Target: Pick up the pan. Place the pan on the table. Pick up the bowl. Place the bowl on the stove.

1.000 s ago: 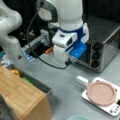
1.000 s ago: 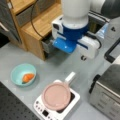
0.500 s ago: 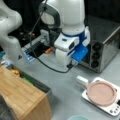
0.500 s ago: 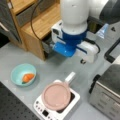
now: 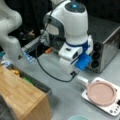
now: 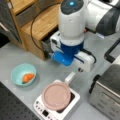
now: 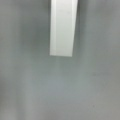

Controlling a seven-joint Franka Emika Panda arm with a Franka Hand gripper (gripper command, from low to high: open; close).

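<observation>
The pinkish-brown pan (image 5: 101, 93) (image 6: 56, 96) rests on the white stove (image 5: 110, 108) (image 6: 50, 112). Its white stub handle (image 5: 82, 80) (image 6: 70, 77) points toward my arm. My gripper (image 5: 75, 74) (image 6: 75, 71) hangs just above that handle, its fingers hidden under the hand in both front views. The wrist view shows the handle (image 7: 63, 27) from above against the grey table (image 7: 60, 87), with no fingers in sight. The teal bowl (image 6: 17, 73) with an orange piece (image 6: 28, 77) sits on the table at a front view's left, and its rim (image 5: 77, 117) peeks in at a front view's bottom.
A steel toaster oven (image 5: 105, 47) (image 6: 107, 92) stands beside the stove. A light wooden block (image 5: 20, 95) and wooden shelving (image 6: 37, 22) border the table. A black cable (image 5: 47, 72) loops from the wrist.
My hand has come down and closer to the pan's handle. The pan, bowl and stove have not moved.
</observation>
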